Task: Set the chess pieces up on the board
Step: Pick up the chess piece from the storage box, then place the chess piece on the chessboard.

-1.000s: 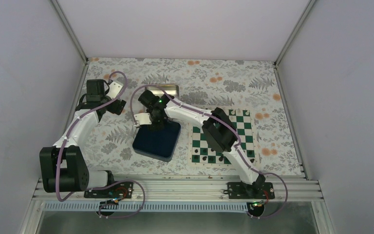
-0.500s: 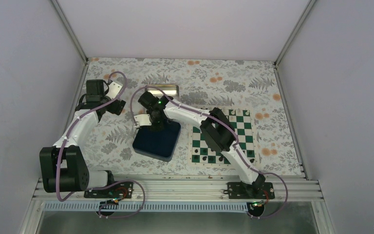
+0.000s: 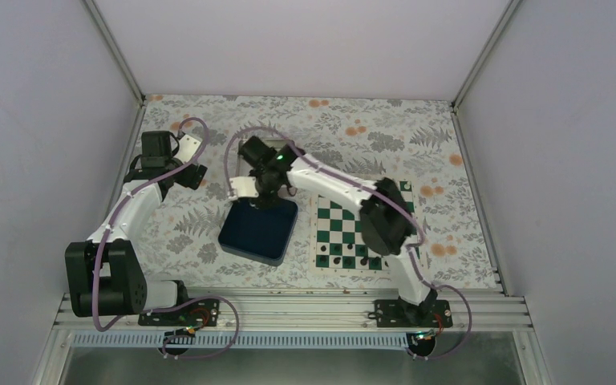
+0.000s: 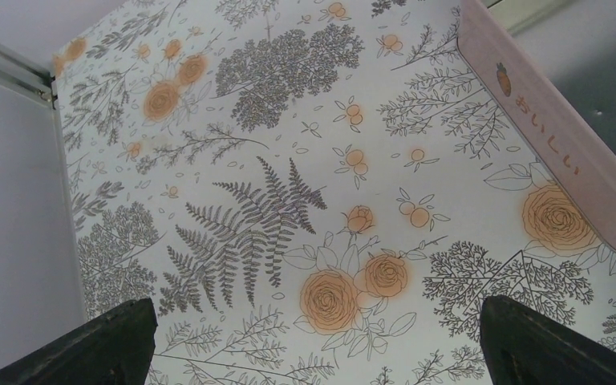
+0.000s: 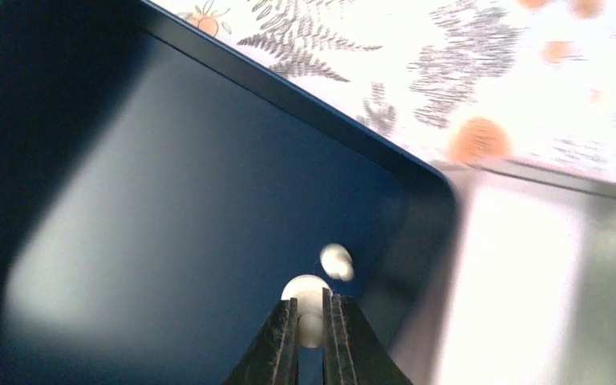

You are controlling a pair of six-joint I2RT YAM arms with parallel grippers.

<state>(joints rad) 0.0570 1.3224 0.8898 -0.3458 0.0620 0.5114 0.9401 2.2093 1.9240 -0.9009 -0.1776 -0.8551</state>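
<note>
In the right wrist view my right gripper (image 5: 311,303) is shut on a small white chess piece (image 5: 306,287), whose round end sticks out past the fingertips. It hangs over the far corner of the dark blue tray (image 5: 168,208). A second white piece (image 5: 336,261) lies in the tray just beyond. From above, the right gripper (image 3: 266,200) sits at the tray's back edge (image 3: 257,237), left of the green and white board (image 3: 333,228). My left gripper (image 4: 313,337) stands open over bare floral cloth, nothing between its fingers.
Small black pieces (image 3: 345,258) stand along the board's near rows. A shiny metal tin (image 5: 545,281) lies just behind the tray. A pink-sided box (image 4: 553,136) runs along the right of the left wrist view. Walls close in the table on three sides.
The right gripper has closed on a white piece at the tray's back corner. Its wrist has shifted slightly back and right, and the elbow has swung right over the board. The left arm is still.
</note>
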